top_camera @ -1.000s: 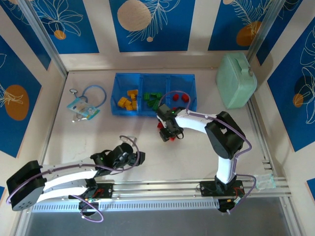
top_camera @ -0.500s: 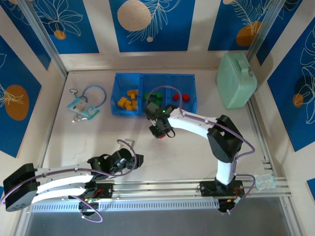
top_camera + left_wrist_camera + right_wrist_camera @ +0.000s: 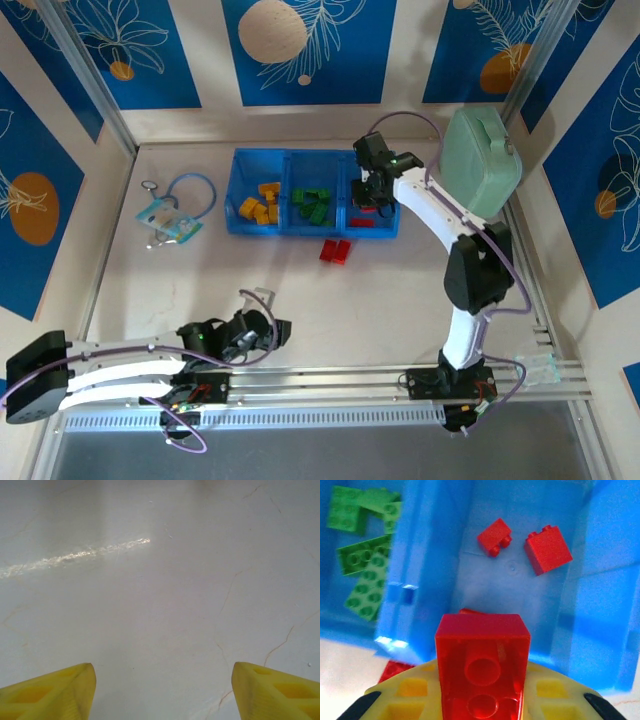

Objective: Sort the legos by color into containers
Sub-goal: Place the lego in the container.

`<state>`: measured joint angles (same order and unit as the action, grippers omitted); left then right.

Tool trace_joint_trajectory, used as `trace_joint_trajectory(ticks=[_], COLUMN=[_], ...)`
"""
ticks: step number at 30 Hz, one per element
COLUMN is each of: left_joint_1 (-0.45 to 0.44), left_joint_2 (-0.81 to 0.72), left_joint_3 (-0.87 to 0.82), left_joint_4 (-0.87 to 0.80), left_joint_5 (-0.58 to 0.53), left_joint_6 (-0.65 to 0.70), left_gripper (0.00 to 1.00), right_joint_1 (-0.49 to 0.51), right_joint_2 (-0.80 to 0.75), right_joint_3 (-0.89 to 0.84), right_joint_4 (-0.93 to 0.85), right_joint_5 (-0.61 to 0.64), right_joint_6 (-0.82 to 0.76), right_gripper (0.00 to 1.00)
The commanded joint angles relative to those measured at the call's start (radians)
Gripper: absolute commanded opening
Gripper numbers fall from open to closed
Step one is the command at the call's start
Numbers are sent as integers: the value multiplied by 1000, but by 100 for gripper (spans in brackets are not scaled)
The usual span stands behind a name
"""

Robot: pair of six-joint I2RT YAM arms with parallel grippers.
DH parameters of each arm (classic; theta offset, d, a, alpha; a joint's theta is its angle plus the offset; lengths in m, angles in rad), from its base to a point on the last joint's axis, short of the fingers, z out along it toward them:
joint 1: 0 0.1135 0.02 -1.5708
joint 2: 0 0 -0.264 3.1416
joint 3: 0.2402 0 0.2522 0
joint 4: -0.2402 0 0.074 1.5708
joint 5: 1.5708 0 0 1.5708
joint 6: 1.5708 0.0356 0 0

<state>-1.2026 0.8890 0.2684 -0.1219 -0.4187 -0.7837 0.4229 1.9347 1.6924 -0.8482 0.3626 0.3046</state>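
Observation:
The containers are three compartments of a blue tray (image 3: 290,153): yellow legos (image 3: 258,206) lie in the left one, green legos (image 3: 311,203) in the middle, red ones (image 3: 364,219) in the right. My right gripper (image 3: 372,190) hangs over the right compartment, shut on a red lego (image 3: 482,665). Below it lie three red legos (image 3: 495,536) (image 3: 547,549), with green legos (image 3: 362,575) past the divider (image 3: 427,555). More red legos (image 3: 335,250) lie on the table in front of the tray. My left gripper (image 3: 275,330) stands open over bare table (image 3: 160,605), nothing between its fingers (image 3: 55,692).
A pale green lidded box (image 3: 480,165) stands at the back right, close to the right arm. A blue-corded stethoscope with a card (image 3: 175,212) lies left of the tray. Metal rails run along the table's sides and front.
My right gripper shut on a red lego at the pile in front of the tray, lifted it and swung back right over the right compartment. The left arm drew back slightly.

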Motion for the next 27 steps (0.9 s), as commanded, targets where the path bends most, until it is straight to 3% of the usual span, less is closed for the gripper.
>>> trace_joint_trajectory(ticks=[1, 5, 9, 16, 27], left_joint_1=[-23, -35, -35, -25, 219], left_joint_2=[-9, -29, -37, 51, 462], left_joint_3=[56, 86, 100, 195, 373], left_joint_4=[-79, -139, -126, -72, 160], left_joint_5=[-67, -110, -112, -111, 226], left_joint_6=[17, 31, 54, 117, 142], left_gripper=[72, 72, 72, 76, 78], right_joint_1=[-6, -6, 7, 62, 142], right_joint_2=[24, 26, -20, -239, -635], right_joint_3=[48, 69, 49, -164, -599], right_joint_4=[-42, -51, -50, 37, 156], right_joint_5=[-12, 6, -10, -17, -60], right_joint_6=[2, 5, 18, 76, 210], right_gripper=[32, 53, 56, 58, 63])
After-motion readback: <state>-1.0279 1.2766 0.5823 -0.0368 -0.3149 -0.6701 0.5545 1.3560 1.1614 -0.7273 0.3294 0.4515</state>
